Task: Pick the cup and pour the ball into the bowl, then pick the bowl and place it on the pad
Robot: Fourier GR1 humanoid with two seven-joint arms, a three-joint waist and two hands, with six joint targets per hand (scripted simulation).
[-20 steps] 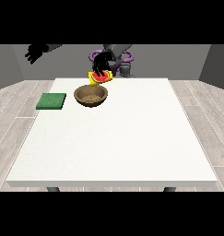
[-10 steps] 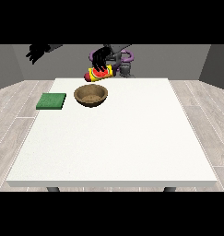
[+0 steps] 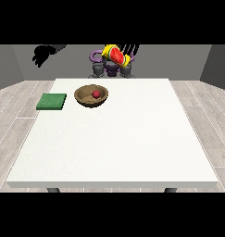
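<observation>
The fingers (image 3: pixel 131 48) of the hand at the view's right (image 3: pixel 128 52) are straight and open by the cup (image 3: pixel 115 55) – yellow, with a watermelon picture – which is tilted high over the tabletop's (image 3: pixel 118 139) far edge, above and to the right of the bowl (image 3: pixel 91 96). The red ball (image 3: pixel 96 94) lies inside the bowl, so the pour looks done. The step in hand, as I judge it, is to put the cup down well apart from the bowl, then go for the bowl. Grasp its rim level – the ball should not roll out – and carry it to the green pad (image 3: pixel 52 102) just beside it. The hand at the view's left (image 3: pixel 42 54) hangs raised above the pad, fingers drooping and relaxed, holding nothing.
</observation>
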